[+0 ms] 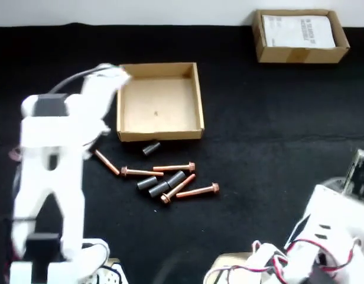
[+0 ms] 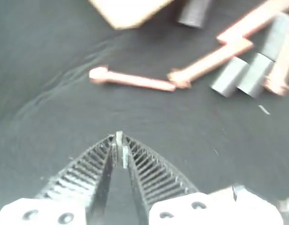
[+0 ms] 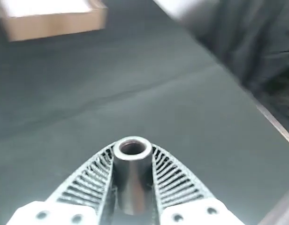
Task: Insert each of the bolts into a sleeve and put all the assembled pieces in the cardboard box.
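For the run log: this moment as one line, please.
left gripper: shut, empty | right gripper: shut on dark grey metal sleeve | copper-coloured bolts: loose | shallow brown cardboard box: unfilled

In the left wrist view the picture edge cuts off the cardboard box [image 2: 130, 11], one sleeve [image 2: 193, 11] and the ends of two bolts [image 2: 257, 18].

1. Black cloth [image 1: 259, 148] covers the whole table, and a long crease [image 1: 300, 137] runs across its right half
2. Up in the far right corner sits a second cardboard box [image 1: 300, 55]
3. Inside it a white printed sheet [image 1: 297, 31] lies flat, filling most of the floor
4. Behind the table's far edge, a pale wall [image 1: 140, 10]
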`<state>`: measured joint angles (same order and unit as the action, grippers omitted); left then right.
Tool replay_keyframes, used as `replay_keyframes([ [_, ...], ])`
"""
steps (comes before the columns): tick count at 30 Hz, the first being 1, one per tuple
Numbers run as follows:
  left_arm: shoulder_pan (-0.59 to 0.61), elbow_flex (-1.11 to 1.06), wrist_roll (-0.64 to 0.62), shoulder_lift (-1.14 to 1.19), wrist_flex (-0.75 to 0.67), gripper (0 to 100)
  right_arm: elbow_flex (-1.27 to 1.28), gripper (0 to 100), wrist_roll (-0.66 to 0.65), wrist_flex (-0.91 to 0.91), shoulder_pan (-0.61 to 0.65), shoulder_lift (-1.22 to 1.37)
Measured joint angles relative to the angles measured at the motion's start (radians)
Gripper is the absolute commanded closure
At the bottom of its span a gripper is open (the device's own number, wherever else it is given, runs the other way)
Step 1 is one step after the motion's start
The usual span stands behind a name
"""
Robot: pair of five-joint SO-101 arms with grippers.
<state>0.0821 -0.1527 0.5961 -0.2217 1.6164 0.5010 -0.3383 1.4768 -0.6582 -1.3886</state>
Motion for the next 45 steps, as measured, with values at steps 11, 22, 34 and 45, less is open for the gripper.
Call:
replay_keyframes([
  [11, -0.385, 0.166, 0.368, 0.330, 0.104, 98, 0.660, 99.2, -0.167, -0.338, -0.311, -0.422],
  [22, -0.422, 0.414, 0.617, 0.635, 0.110, 91, 0.887, 99.2, -0.218, -0.540, -0.400, -0.425],
  [34, -0.503, 0.588, 0.554, 0.781, 0.129, 91, 0.936, 99.2, -0.222, -0.543, -0.345, -0.425],
  [45, -0.557, 0.588, 0.534, 0.787, 0.132, 91, 0.936, 99.2, -0.222, -0.543, -0.330, -0.425],
])
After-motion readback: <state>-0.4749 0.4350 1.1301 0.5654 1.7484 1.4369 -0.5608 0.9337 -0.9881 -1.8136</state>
